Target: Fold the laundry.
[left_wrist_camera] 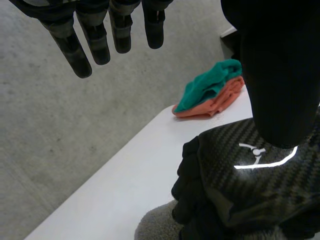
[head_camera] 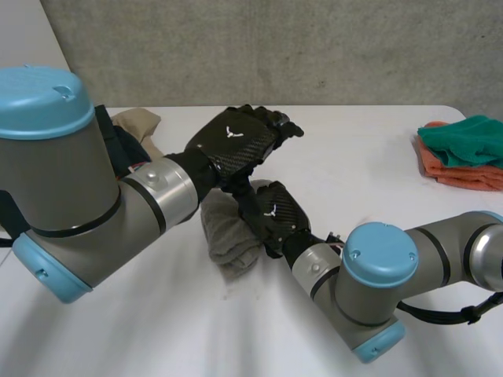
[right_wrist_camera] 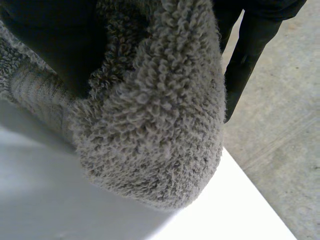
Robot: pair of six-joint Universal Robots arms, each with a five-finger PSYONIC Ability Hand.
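**Head view.** The grey towel (head_camera: 228, 239) lies folded into a compact bundle near the middle of the white tabletop (head_camera: 354, 169). It is well apart from the folded green and orange stack (head_camera: 464, 153) at the far right. The right hand (head_camera: 277, 216) is set on the towel with its fingers curled into the pile. The left hand (head_camera: 236, 141) is held above and just beyond the right hand, with nothing in it. A beige cloth (head_camera: 140, 124) lies behind the left arm.

**Left wrist view.** The left hand's fingers (left_wrist_camera: 92, 37) are straight and slightly spread, clear of all cloth. Under its palm the back of the right hand (left_wrist_camera: 250, 175) is seen, with the towel (left_wrist_camera: 155, 227) below it.

**Right wrist view.** A thick roll of towel (right_wrist_camera: 150, 125) is gathered against the right hand (right_wrist_camera: 47, 40) and is judged to be gripped.

**Procedure.** The step in hand is judged to be carrying the folded towel over to the stack.
- The right hand's grip should be kept firm.
- The left hand should be kept clear of the right hand, since the two are close.
- The towel should be carried to the right, kept folded.
- The right hand should then lay the folded towel on top of the green one.
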